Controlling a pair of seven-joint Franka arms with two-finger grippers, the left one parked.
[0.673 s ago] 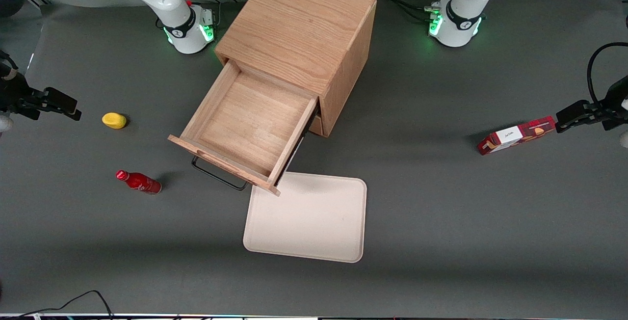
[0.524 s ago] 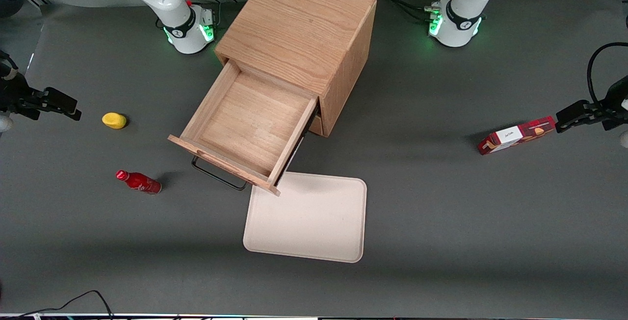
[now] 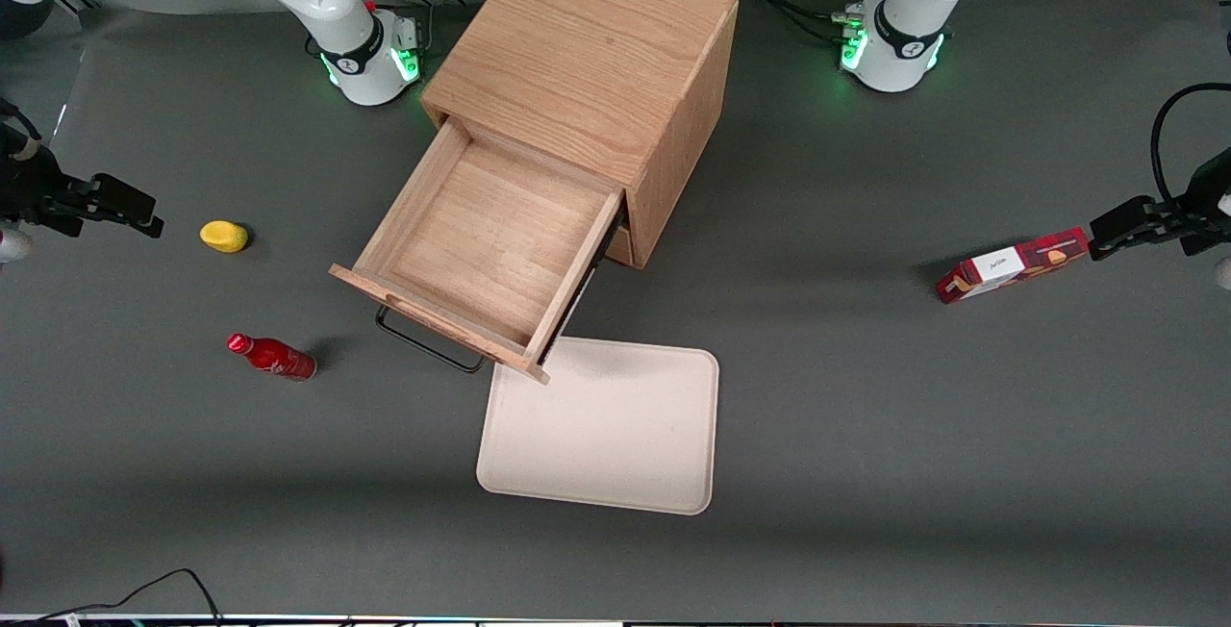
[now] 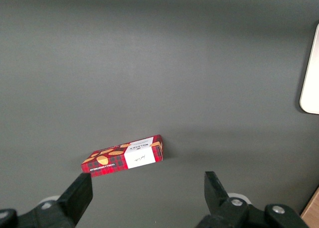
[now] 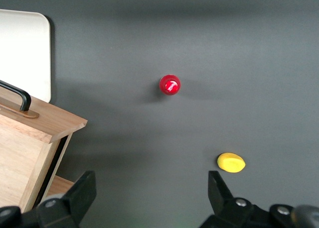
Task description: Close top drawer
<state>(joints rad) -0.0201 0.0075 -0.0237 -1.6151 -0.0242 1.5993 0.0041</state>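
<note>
Front view: light oak top drawer with thin black wire handle (image 3: pixel 486 247) is pulled fully out of the tall oak cabinet (image 3: pixel 587 60), shallow tray inside bare. Right arm's black two-finger gripper (image 3: pixel 144 213) hangs near the working arm's end of the table, well apart from the drawer, fingers spread open, holding nothing; the wrist view shows both fingers (image 5: pixel 82 190) wide apart over the grey mat.

Risks, judged: cabinet sits skewed on the table, so a push not lined up with the slide could jam the drawer or shove the whole cabinet instead. Small yellow rounded object (image 3: pixel 223 236) lies just beside the gripper, between it and the drawer, and red bottle with red cap (image 3: pixel 271 356) lies nearer the camera than that; a low sweep could knock either. Cream rectangular tray (image 3: pixel 615 435) lies just under the drawer front's corner; catching the wire handle from below could snag it.

Orientation: drawer front faces the front camera and angles toward the working arm's end. Long axis, the slide direction, runs from the front panel diagonally back into the cabinet
</note>
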